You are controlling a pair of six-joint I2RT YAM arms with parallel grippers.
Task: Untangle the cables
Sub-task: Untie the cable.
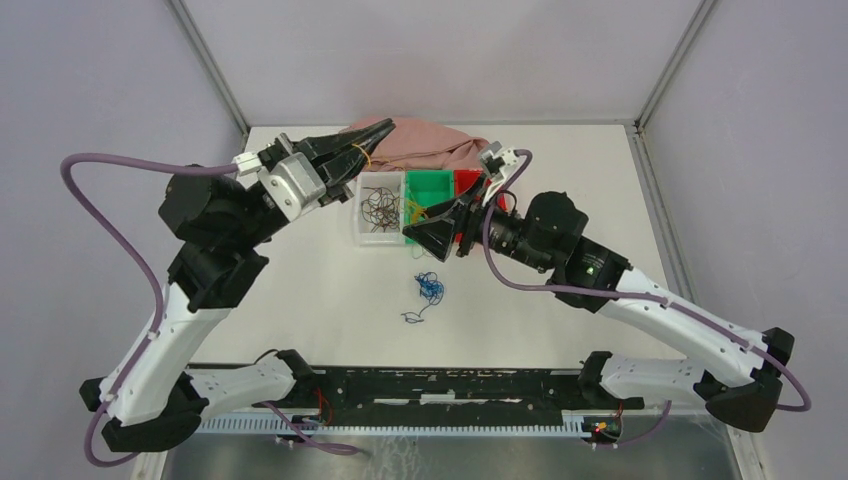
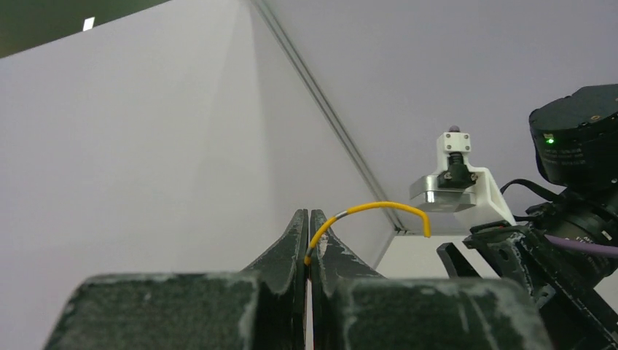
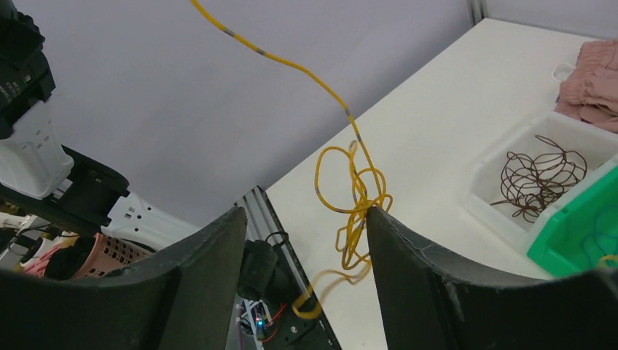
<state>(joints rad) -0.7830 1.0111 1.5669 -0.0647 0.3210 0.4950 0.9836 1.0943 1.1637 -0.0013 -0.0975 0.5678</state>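
My left gripper [image 1: 383, 128] is raised over the back of the table, shut on one end of a yellow-orange cable [image 1: 362, 155]. In the left wrist view the cable [image 2: 375, 209] arcs out from between the closed fingers [image 2: 310, 222]. In the right wrist view that strand runs down to a hanging yellow tangle [image 3: 357, 200], which brushes the right finger [image 3: 408, 255] of my open right gripper [image 3: 306, 226]. My right gripper [image 1: 425, 228] hovers by the green bin [image 1: 432, 183]. Blue cables [image 1: 428, 290] lie loose on the table. Brown cables [image 1: 380, 205] lie in the clear bin [image 1: 357, 228].
A red bin [image 1: 467, 180] adjoins the green one. A pink cloth [image 1: 430, 140] lies behind the bins. The right wrist view shows the clear bin [image 3: 484, 182], the brown cables [image 3: 543, 175], the green bin [image 3: 576, 233] and the cloth [image 3: 594, 73].
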